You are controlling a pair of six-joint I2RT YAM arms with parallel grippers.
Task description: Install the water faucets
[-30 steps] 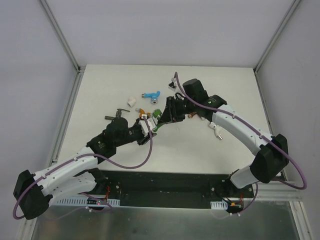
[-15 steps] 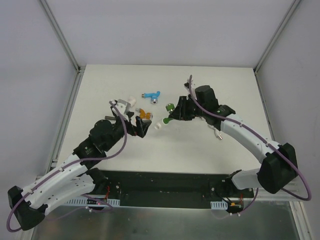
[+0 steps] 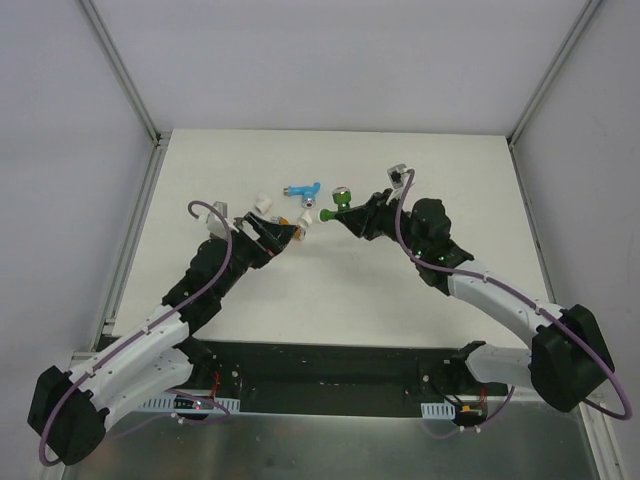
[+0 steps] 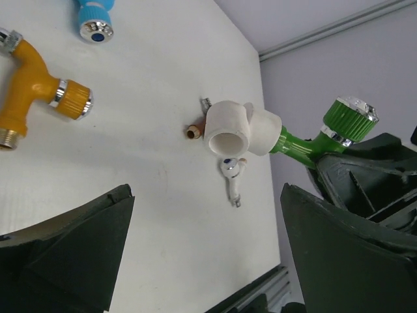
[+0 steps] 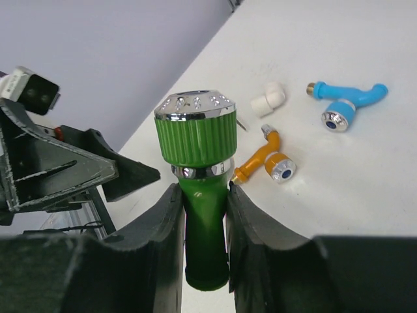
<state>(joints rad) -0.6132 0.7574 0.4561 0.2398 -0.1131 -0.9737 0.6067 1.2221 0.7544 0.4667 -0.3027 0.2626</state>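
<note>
The right claw (image 5: 205,215) is clamped on the green faucet (image 5: 199,140), knob upward, at upper centre of the top view. The left claw (image 4: 205,195) gapes fully and holds nothing. In the left wrist view the faucet's long axis slants from the right edge toward centre, above the left claw's gap, with the left arm nearer its tip. That view and the top view show a white elbow fitting (image 4: 231,127) on the faucet's end; the right wrist view hides it.
</note>
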